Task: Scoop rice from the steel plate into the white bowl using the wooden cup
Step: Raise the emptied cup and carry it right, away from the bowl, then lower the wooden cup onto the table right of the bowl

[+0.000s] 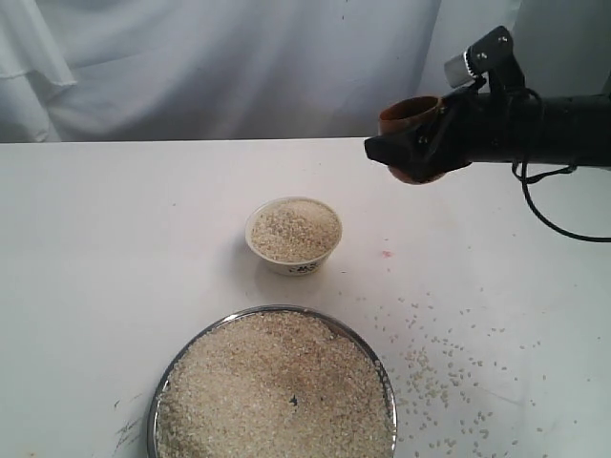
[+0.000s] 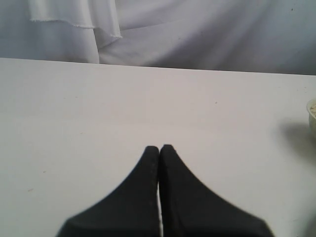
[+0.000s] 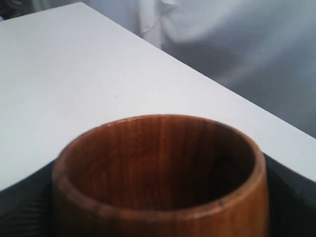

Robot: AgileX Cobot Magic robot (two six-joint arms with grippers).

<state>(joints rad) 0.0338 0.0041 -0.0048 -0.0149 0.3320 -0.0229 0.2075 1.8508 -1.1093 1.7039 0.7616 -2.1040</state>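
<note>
The steel plate [image 1: 157,399] lies at the front, heaped with rice [image 1: 277,391]. Behind it stands the white bowl [image 1: 293,258], filled with rice nearly to its rim; its edge [image 2: 312,111] also shows in the left wrist view. My right gripper [image 1: 412,151] hangs above the table at the back right, shut on the wooden cup [image 1: 410,116]. Seen from the right wrist, the cup [image 3: 163,173] is upright and I see no rice in it. My left gripper [image 2: 159,148] is shut over bare table, holding nothing.
Loose rice grains [image 1: 439,367] are scattered on the white table right of the plate. A small pink spot [image 1: 387,254] marks the table right of the bowl. A white cloth [image 1: 220,57] hangs behind the table's far edge.
</note>
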